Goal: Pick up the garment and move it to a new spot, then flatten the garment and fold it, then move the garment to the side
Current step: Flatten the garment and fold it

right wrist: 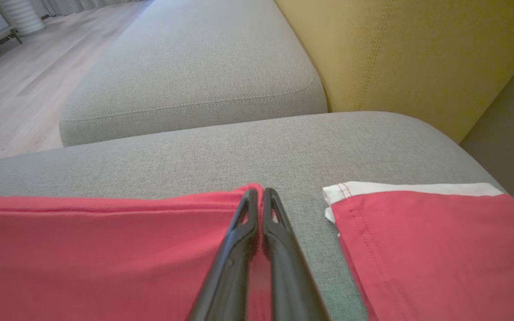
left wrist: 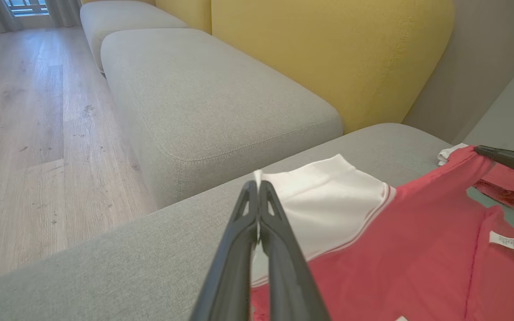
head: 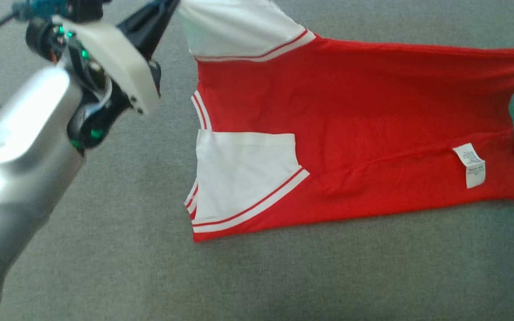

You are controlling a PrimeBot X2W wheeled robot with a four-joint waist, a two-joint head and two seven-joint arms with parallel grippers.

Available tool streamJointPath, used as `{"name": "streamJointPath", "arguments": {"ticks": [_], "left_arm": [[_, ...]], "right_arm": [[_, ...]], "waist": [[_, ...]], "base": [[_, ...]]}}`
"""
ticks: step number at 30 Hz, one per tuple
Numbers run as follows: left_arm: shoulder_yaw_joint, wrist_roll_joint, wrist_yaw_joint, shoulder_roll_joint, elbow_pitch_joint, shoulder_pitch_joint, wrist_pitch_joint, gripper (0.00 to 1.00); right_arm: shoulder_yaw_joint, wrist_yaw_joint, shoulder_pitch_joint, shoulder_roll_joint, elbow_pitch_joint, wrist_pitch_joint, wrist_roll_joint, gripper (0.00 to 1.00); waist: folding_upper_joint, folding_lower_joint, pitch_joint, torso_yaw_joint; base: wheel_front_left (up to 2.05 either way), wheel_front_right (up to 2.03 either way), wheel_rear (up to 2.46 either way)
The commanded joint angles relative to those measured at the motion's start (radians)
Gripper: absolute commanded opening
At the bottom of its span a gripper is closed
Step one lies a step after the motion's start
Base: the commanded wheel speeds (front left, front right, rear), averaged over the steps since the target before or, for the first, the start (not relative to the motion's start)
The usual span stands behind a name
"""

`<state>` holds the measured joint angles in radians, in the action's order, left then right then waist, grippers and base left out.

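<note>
Two grippers stretch the red-and-white T-shirt (head: pixel 350 111) between them over the grey sofa cushion (head: pixel 105 267). The left gripper (left wrist: pixel 258 185) is pinched tight on a white sleeve and the right gripper (right wrist: pixel 261 192) on the red hem edge. The fabric looks light, limp and probably stretchy, so seams and corners should grip best.

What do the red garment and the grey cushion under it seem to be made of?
The garment: probably thin knit jersey, perhaps cotton, matte; it pulls taut with soft creases. The cushion: woven upholstery fabric, matte; a flecked grey weave shows.
</note>
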<state>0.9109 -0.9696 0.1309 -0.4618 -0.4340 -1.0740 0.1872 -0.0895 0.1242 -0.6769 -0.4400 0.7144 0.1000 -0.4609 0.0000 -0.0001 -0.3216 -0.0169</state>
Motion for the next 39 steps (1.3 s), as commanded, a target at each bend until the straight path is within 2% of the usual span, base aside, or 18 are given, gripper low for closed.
{"name": "streamJointPath", "arguments": {"ticks": [1,5,10,18,23,35,36,37,38,39], "left_arm": [[-0.040,-0.006,-0.011,-0.056,0.054,-0.021,-0.013,0.00],[-0.035,-0.025,-0.046,-0.115,0.191,0.076,-0.008,0.00],[-0.030,-0.052,-0.119,-0.178,0.368,0.219,-0.019,0.00],[-0.018,-0.116,-0.195,-0.250,0.530,0.477,-0.097,0.00],[-0.003,-0.124,-0.206,-0.260,0.567,0.565,-0.143,0.00],[0.033,-0.115,-0.219,-0.218,0.532,0.645,-0.201,0.00],[0.036,-0.115,-0.221,-0.212,0.523,0.649,-0.203,0.27],[0.039,-0.119,-0.225,-0.204,0.512,0.653,-0.203,0.71],[0.041,-0.118,-0.228,-0.198,0.504,0.655,-0.205,1.00],[0.040,-0.113,-0.234,-0.190,0.497,0.657,-0.216,1.00]], "right_arm": [[0.003,0.007,0.018,-0.032,-0.046,-0.008,-0.009,0.00],[0.032,0.007,0.085,-0.047,-0.102,-0.003,-0.025,0.00],[0.065,0.007,0.173,-0.041,-0.173,0.018,-0.030,0.00],[0.140,0.007,0.334,0.002,-0.282,0.056,-0.028,0.00],[0.183,0.007,0.409,0.033,-0.320,0.068,-0.027,0.00],[0.227,0.007,0.481,0.073,-0.357,0.084,-0.014,0.00],[0.226,0.007,0.483,0.075,-0.355,0.086,-0.013,0.42],[0.227,0.007,0.485,0.077,-0.351,0.087,-0.012,1.00],[0.232,0.007,0.487,0.079,-0.347,0.086,-0.010,1.00],[0.238,0.007,0.488,0.083,-0.343,0.081,-0.007,1.00]], "waist": [[0.0000,0.0001,0.013,-0.011],[0.0000,0.0001,0.026,-0.023],[0.0000,0.0001,0.041,-0.032],[0.0000,0.0001,0.068,-0.034],[0.0000,0.0001,0.077,-0.038],[0.0000,0.0001,0.067,-0.041],[0.0000,0.0001,0.068,-0.041],[0.0000,0.0001,0.071,-0.042],[0.0000,0.0001,0.076,-0.042],[0.0000,0.0001,0.082,-0.043]], "base": [[0.00,0.00,0.00],[0.00,0.00,0.00],[0.00,0.00,0.00],[0.00,0.00,0.00],[0.00,0.00,0.00],[0.00,0.00,0.00],[0.00,0.00,0.00],[0.00,0.00,0.00],[0.00,0.00,0.00],[0.00,0.00,0.00]]}}
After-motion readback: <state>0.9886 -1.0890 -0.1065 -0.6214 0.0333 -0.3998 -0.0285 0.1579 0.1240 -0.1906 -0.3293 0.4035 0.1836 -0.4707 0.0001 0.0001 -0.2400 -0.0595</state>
